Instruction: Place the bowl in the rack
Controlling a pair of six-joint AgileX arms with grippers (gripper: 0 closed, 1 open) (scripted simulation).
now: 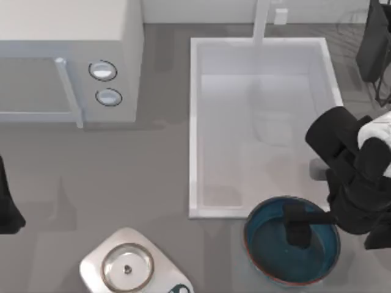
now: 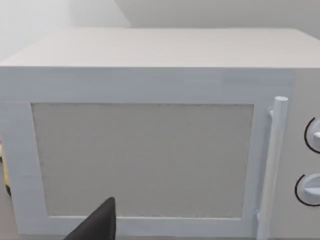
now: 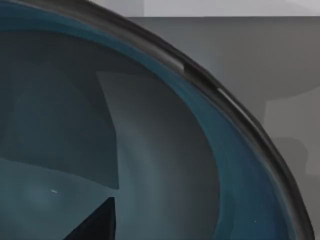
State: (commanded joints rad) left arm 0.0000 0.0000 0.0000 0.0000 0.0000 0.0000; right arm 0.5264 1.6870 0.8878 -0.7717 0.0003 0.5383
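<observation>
At the worktop's [image 1: 153, 183] near right, just below the sink's [image 1: 194, 122] front corner, sits the bowl [image 1: 269, 250]. My right claw [image 1: 298, 231] straddles its right rim, its fingers apart, one inside and the other outside. I would catch the rim squarely and lift without tilting. The right wrist view gives the glossy inner wall close up, while the top view places it. My left arm [image 1: 7, 201] is parked at the left edge, facing the microwave [image 2: 150, 150].

Soft, even light; faint shadows on the table [image 1: 153, 177].
</observation>
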